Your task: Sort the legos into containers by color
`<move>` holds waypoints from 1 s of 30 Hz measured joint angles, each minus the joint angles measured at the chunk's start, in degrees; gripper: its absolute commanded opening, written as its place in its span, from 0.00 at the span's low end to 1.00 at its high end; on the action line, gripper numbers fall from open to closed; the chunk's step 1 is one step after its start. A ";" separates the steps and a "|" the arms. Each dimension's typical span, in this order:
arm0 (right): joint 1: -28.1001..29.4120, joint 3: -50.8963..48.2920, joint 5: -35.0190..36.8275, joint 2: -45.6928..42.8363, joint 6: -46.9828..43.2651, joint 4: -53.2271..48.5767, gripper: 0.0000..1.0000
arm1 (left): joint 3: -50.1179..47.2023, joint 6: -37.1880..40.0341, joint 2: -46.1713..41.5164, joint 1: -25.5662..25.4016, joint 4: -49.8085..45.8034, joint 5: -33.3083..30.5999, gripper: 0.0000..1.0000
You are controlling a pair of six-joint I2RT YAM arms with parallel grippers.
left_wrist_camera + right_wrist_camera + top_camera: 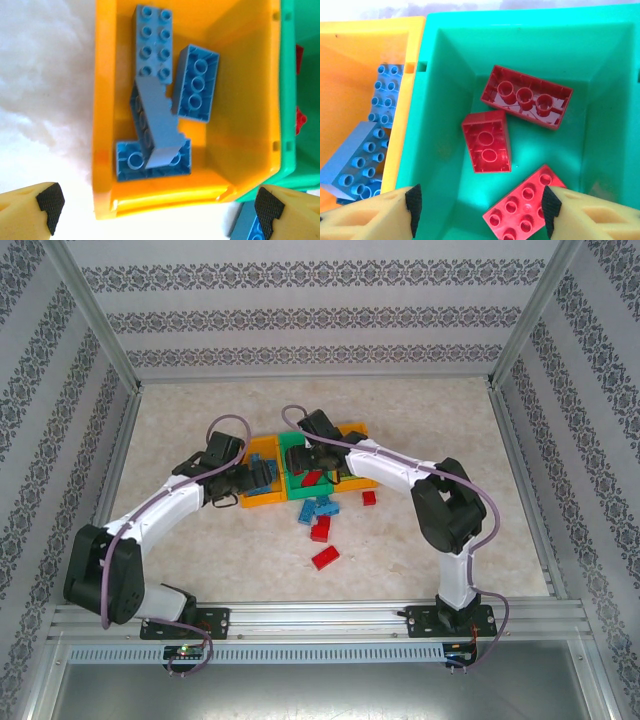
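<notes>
Mottled beige surface (200,570) carried the joined containers (262,498). Left pincer (157,205), wide open and empty, hung over the orange bin (240,100) holding several blue legos (152,45); right pincer (481,209), likewise spread and empty, over the green bin (445,100) with three red legos (487,142). Loose legos (325,558), red and blue, lay on the surface before the bins.
</notes>
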 measured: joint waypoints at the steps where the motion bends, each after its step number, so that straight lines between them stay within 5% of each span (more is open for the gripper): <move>1: 0.11 -0.94 0.00 -0.81 0.07 0.24 0.71 | -1.16 0.13 -1.22 -0.22 -0.04 -0.07 1.00; 9: 0.46 -9.20 0.63 -9.03 0.33 1.22 0.77 | -5.86 2.01 -6.54 -7.89 0.90 -0.76 1.00; 16: -0.39 -15.23 2.32 -14.47 0.39 1.68 0.78 | -6.51 4.79 2.32 -17.03 2.67 -0.44 0.97; 30: -2.97 -21.73 2.86 -18.86 0.98 1.92 0.79 | -0.63 6.78 13.44 -24.09 4.92 -2.40 0.98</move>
